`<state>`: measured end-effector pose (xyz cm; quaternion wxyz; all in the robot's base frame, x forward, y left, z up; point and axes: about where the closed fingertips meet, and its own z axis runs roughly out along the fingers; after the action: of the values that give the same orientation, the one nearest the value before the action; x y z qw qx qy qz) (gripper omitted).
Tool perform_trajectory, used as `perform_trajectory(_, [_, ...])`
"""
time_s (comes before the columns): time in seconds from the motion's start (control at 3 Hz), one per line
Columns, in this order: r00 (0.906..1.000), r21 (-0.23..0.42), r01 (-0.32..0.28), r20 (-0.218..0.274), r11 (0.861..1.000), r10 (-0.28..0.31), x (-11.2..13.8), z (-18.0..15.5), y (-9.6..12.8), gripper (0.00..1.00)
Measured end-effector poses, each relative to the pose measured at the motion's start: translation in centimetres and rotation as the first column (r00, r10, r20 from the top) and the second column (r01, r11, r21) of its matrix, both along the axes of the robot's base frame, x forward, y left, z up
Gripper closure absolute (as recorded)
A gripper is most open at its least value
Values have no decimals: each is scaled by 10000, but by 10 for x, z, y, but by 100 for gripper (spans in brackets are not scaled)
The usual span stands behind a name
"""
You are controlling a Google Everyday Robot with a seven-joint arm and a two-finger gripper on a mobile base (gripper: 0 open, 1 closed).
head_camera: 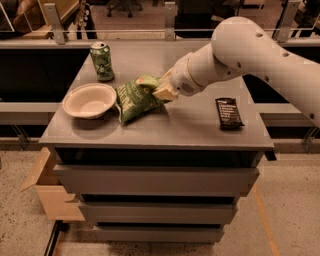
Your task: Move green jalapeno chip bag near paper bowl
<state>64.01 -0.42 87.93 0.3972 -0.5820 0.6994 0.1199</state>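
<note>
Releasing the green jalapeno chip bag (134, 101) at its right corner, my gripper (162, 91) has jaws opening around what I judge light, slippery foil, lying on the bench (190, 127) right beside the paper bowl (89, 100).

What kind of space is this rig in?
Probably an office-style lab or workspace: a grey drawer cabinet as the work surface, a cardboard box on the speckled floor, a chair base behind. The tool is at the green jalapeno chip bag, beside the paper bowl.

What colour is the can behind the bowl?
Green can, seen best in the camera view. The gripper is at the chip bag.
</note>
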Motion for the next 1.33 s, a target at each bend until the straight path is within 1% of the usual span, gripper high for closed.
perform_trajectory(0.33, [10000,-4,-34,-14,10000,34,0,-1,2,13])
perform_trajectory(0.67, [10000,-7,-62,-26,10000,62,-1,-2,3,0])
perform_trajectory(1.0, [9998,17,163,124,9999,-163,-2,1,-3,0])
perform_trajectory(1.33, [9949,113,925,398,9956,-929,-7,5,-28,0])
